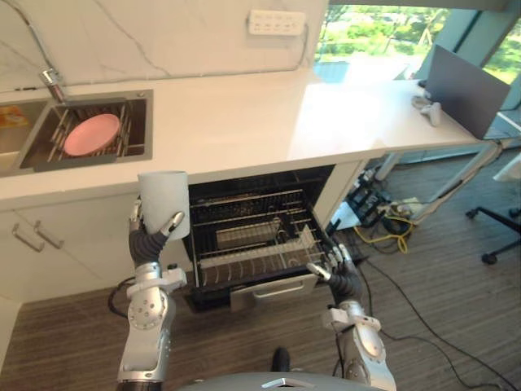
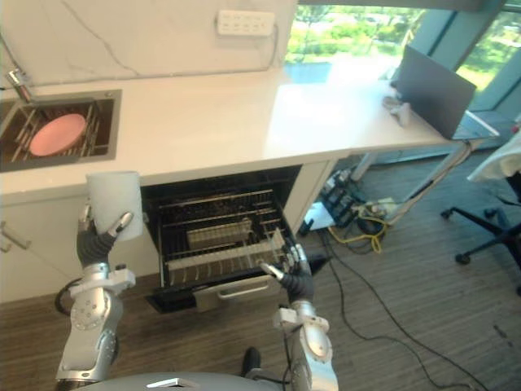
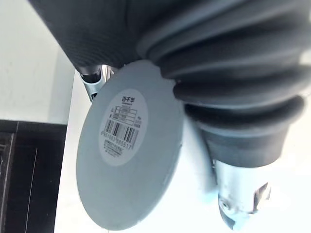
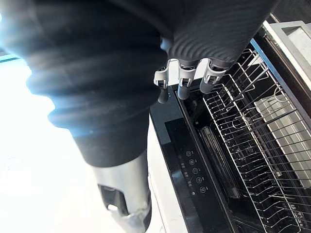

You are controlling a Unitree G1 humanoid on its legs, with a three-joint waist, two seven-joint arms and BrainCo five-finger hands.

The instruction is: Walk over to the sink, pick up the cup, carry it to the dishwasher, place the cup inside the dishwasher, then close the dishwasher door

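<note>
Counter, cup, seemingly half-hidden robot hand

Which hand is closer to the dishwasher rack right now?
Right. The right hand, open, is at the front right corner of the dishwasher rack; the left hand holds the cup upright, off to the rack's left by the counter edge.

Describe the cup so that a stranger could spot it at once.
Find the white counter with the open dishwasher under it. Just left of that opening, the left hand holds up the cup. It is a plain pale cylinder, unlike the flat pink plate in the sink.
</note>
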